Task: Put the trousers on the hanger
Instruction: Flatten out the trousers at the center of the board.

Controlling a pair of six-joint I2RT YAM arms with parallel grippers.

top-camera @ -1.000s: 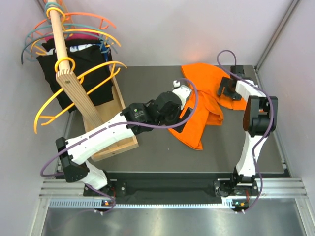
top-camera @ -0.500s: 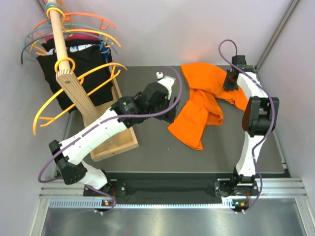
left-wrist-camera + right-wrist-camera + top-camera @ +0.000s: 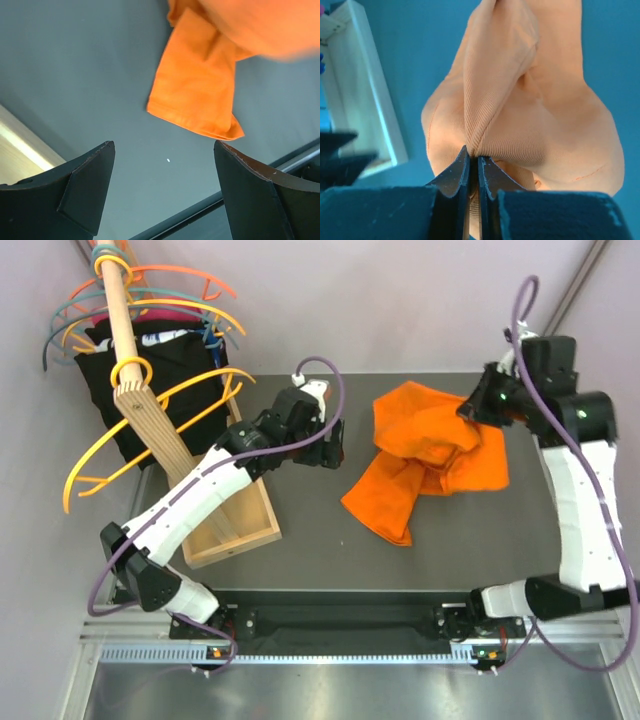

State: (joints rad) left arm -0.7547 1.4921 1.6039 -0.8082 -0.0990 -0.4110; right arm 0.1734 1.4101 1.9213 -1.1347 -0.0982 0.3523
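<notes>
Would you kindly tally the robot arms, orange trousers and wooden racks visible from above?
Robot arms: 2 (left arm, right arm)
Orange trousers: 1
Wooden rack: 1
Total: 4

The right gripper sits at the bottom centre of the frame, its two dark fingertips pressed close together on a thin fold of the trousers; the orange cloth rises from that pinch in a ribbed ridge and spreads across the centre and upper right, bunched and rounded; the table shows around it as a plain blue-grey surface; a pale wooden frame runs down the left side; blurred dark shapes fill the lower left.
</notes>
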